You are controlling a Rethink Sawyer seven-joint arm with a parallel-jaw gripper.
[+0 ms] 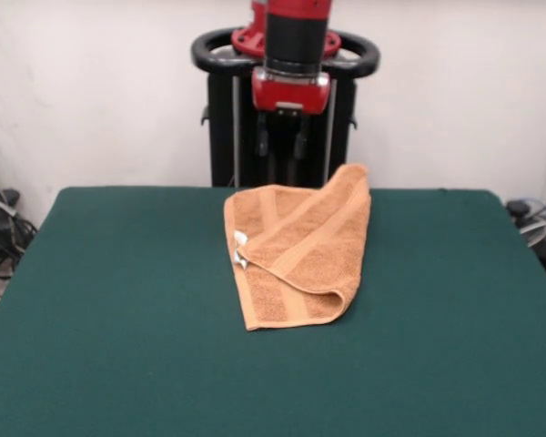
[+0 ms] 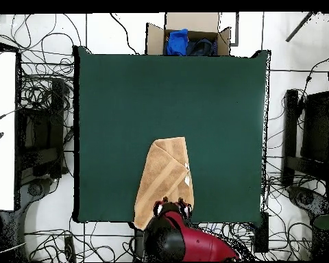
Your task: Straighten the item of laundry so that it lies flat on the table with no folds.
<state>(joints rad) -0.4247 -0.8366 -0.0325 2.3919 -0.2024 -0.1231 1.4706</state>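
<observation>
Front view shows the gripper (image 1: 282, 138) above the table's (image 1: 118, 300) far edge, holding nothing; whether its fingers are open I cannot tell. The towel (image 1: 296, 246) lies folded there, one corner raised.

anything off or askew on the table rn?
Yes. The towel isn't flat: it's folded over itself, one flap lying diagonally across the layer beneath. It sits skewed at the table edge nearest the robot, one corner raised toward the gripper in the front view. No damage visible.
</observation>
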